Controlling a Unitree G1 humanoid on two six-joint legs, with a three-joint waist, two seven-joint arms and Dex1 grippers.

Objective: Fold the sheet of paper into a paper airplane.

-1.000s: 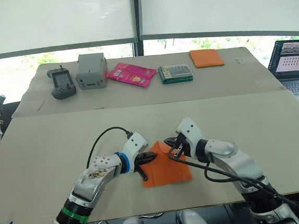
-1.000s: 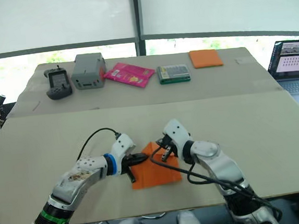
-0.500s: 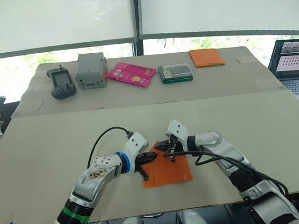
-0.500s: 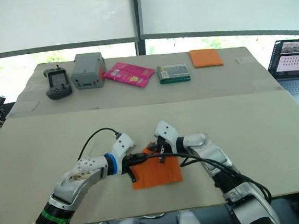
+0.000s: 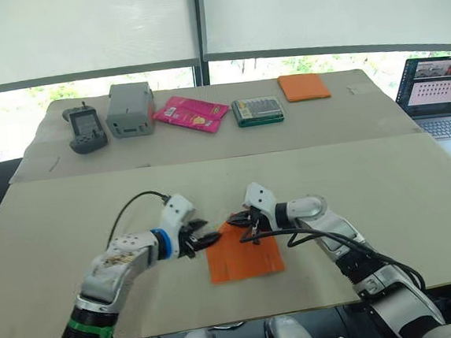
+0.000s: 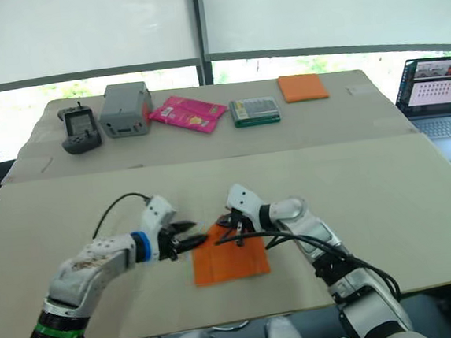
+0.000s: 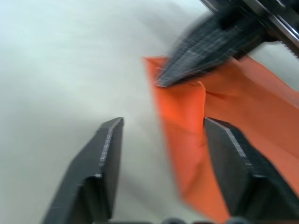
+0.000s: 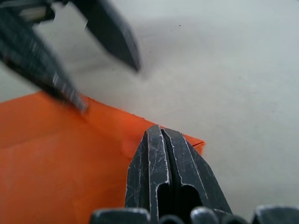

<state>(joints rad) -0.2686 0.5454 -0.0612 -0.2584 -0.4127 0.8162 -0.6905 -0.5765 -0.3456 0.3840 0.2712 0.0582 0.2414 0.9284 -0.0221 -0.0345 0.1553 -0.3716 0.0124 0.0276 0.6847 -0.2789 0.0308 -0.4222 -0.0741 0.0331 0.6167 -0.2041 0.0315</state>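
Note:
The sheet of paper (image 5: 246, 257) lies flat and squarish on the near part of the table, bright orange, with a creased folded layer at its far left corner (image 7: 187, 100). My left gripper (image 5: 210, 234) hovers just left of that corner, open, with the paper's edge between its fingers (image 7: 106, 154) but untouched. My right gripper (image 5: 235, 219) is shut, and its closed fingertips (image 8: 160, 149) rest on the paper's far left corner without pinching it. The left gripper's open fingers also show beyond the paper in the right wrist view.
Along the far table edge stand a handheld device (image 5: 84, 127), a grey box (image 5: 129, 109), a pink packet (image 5: 191, 113), a green case (image 5: 257, 110) and an orange pad (image 5: 304, 87). A laptop (image 5: 436, 95) sits at the far right. The beige tabletop (image 5: 385, 187) surrounds the paper.
My left gripper has opened and drawn slightly left off the paper's edge. The right gripper swept left across the paper, pressing its raised top flat. The camera shifted a little.

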